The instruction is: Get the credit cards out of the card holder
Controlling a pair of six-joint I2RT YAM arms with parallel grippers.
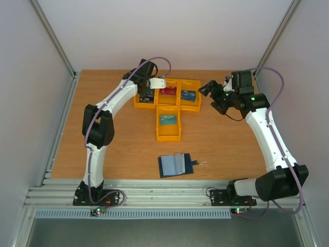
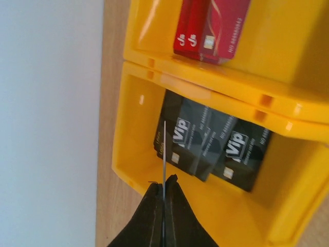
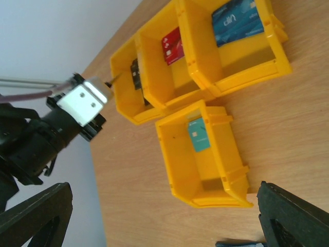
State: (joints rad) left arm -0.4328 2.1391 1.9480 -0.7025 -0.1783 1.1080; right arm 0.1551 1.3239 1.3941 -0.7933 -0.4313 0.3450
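Note:
The dark navy card holder (image 1: 176, 164) lies open on the table near the front edge, its pale sleeves facing up. My left gripper (image 2: 164, 181) hangs over the leftmost yellow bin (image 2: 134, 154), shut on a thin credit card (image 2: 164, 152) that I see edge-on. At least three dark "VIP" credit cards (image 2: 208, 146) lie in that bin. In the top view my left gripper (image 1: 146, 91) is at the back left of the bins. My right gripper (image 1: 212, 98) is open and empty, raised to the right of the bins; its fingers (image 3: 36, 216) stand wide apart.
Three yellow bins (image 1: 167, 105) stand in a row at the back, and a fourth (image 1: 168, 135) in front of the middle one. Red cards (image 2: 211, 25) lie in the middle bin, a blue card (image 3: 236, 20) in the right one, a teal card (image 3: 199, 136) in the front one.

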